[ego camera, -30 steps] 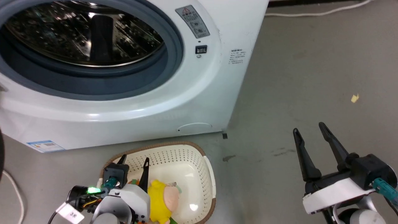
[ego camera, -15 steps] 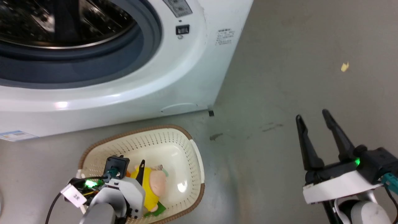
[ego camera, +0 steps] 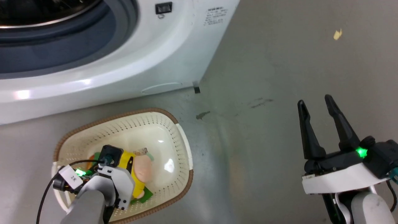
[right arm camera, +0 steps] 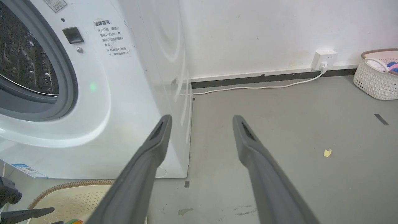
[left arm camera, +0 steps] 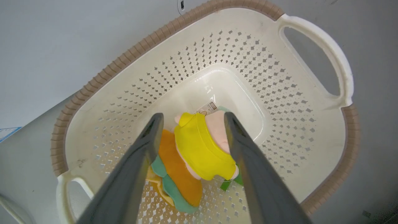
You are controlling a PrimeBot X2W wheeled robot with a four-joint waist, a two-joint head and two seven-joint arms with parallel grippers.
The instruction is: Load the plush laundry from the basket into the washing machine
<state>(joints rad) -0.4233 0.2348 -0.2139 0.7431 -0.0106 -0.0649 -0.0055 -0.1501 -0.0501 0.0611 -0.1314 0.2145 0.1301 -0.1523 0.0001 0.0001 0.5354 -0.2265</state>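
Two pincers are ready, but only the left one has work now. The washing machine (ego camera: 130, 59) is white, and its grey-ringed opening is uncovered. The basket (ego camera: 141, 111) stands on the floor just before the machine's lower front edge. The plush laundry (ego camera: 141, 168) lies on the bottom of the basket, toward the end nearer to the robot.

The left pincer (left arm camera: 192, 118) is spread wide and reaches down into the basket, with one finger on each side of the toy. We cannot tell whether the fingers touch it. We judge that the step in hand is the grasp. We should go a little lower and close around the yellow body, not around the thin orange and green flaps. Then we should lift straight up to clear the brown rim.

The right pincer (ego camera: 314, 100) hangs wide over the floor, holding nothing, well apart from the basket.

The toy looks soft and plump, with a pale peach round head.
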